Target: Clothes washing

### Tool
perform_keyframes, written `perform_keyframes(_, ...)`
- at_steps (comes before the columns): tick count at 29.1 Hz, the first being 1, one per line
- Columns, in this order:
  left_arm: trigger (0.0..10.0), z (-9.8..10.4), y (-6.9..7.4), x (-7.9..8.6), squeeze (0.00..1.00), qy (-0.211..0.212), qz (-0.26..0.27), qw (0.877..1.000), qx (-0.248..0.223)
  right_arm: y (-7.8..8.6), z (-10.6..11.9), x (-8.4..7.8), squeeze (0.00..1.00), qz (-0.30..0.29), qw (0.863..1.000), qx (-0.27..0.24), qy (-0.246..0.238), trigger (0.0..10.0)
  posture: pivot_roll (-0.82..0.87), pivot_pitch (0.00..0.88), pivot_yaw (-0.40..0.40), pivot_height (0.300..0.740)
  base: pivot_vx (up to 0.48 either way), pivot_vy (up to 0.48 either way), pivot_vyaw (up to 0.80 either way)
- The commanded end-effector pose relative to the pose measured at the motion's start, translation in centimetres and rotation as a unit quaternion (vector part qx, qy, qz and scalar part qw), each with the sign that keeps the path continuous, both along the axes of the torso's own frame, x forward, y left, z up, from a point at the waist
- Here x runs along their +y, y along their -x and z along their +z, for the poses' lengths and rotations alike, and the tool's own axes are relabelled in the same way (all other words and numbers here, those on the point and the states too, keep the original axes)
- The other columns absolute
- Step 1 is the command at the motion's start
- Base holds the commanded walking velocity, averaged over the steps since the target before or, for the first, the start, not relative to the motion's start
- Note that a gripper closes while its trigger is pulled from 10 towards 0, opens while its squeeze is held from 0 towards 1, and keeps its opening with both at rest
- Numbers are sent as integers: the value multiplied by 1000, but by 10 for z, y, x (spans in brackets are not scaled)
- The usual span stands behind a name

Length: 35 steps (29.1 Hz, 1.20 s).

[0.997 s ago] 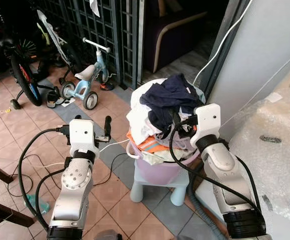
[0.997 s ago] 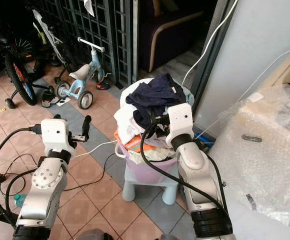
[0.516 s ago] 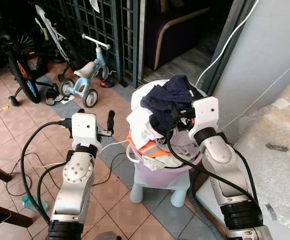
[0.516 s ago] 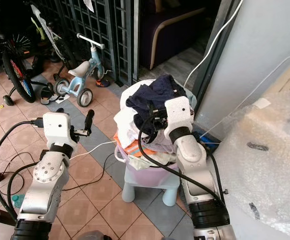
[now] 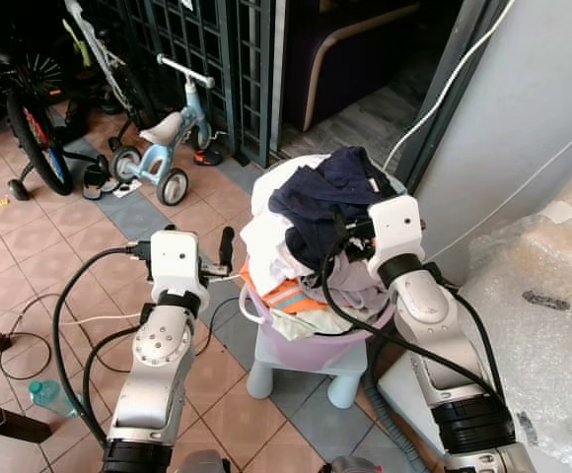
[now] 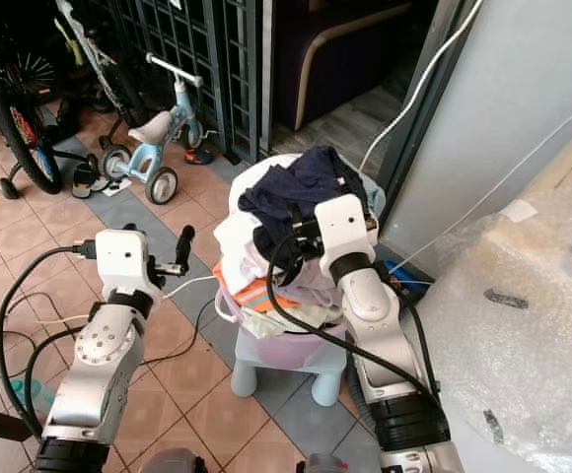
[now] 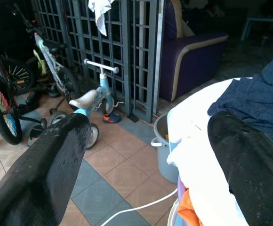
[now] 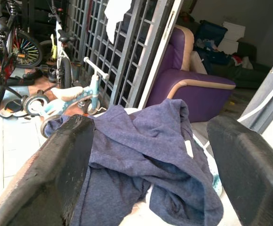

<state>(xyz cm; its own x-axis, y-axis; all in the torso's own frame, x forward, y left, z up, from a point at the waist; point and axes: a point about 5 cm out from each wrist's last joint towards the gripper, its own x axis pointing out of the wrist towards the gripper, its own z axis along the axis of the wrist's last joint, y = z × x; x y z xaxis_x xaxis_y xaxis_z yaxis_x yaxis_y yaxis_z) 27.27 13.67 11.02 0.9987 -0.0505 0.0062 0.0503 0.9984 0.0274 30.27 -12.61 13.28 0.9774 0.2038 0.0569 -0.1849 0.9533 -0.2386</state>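
A round lilac plastic basket (image 5: 296, 330) on a pale stool (image 5: 306, 367) heaps rumpled laundry (soft navy knit garment (image 8: 150, 155) topmost). Right gripper (image 8: 150, 155) fingers (image 8: 56, 174) spread wide over it; left gripper (image 7: 141, 155) open beside, empty.

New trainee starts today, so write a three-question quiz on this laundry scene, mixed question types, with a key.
1. True or false: the dark navy blue garment lies on top of the clothes heaped in the lilac plastic laundry basket.
2. What does the basket stand on? A) bare tiles B) a pale blue plastic stool C) a chair
3. Fill in: the right pincer, fingers apart, points at the navy garment, while the left pincer is ____.

Key: 1 true; 2 B; 3 open, beside the pile's white cloth.
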Motion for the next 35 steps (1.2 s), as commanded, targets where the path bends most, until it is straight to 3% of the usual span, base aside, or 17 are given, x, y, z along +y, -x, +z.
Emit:
perform_keyframes(1, 10000, 1, -2, 0, 0, 2, -1, 1000, -1, -1, -1, -10, 0, -20, 1000, 4, 1, 10000, 56, 26, -17, 740, 352, 0, 0)
perform_keyframes(9, 10000, 1, -1, 5, 0, 3, 3, 1000, 0, 0, -3, -6, 0, -22, 1000, 8, -4, 10000, 50, 40, -1, 740, 349, 0, 0)
perform_keyframes(14, 10000, 6, -7, 4, 0, 2, 3, 1000, -5, -1, -4, 6, 0, 0, 1000, 18, 6, 10000, 37, 69, 9, 740, 310, 0, 0)
perform_keyframes(20, 10000, 12, -9, 2, 0, 7, -1, 1000, -16, -4, -5, 1, 0, -26, 999, 25, 11, 10000, 23, 77, 17, 740, 316, 0, 0)
perform_keyframes(26, 10000, 6, -6, 1, 0, 3, 6, 1000, 3, -2, -14, -8, 0, -59, 997, 46, 5, 10000, 32, 77, 15, 740, 0, 0, -140)
perform_keyframes(31, 10000, -1, 1, 12, 0, 6, 40, 999, 26, 3, -19, -12, 0, -58, 996, 58, -21, 10000, 38, 75, 13, 740, 0, 0, 0)
perform_keyframes(33, 10000, -6, 11, 21, 0, -10, 43, 998, 35, 13, -25, -20, 0, -63, 989, 78, -106, 10000, 46, 65, 42, 740, 0, 0, 0)
perform_keyframes(35, 10000, -6, 14, 23, 0, -10, 41, 999, 33, 17, -26, -23, 0, -68, 987, 79, -124, 10000, 42, 62, 53, 740, 0, 0, 0)
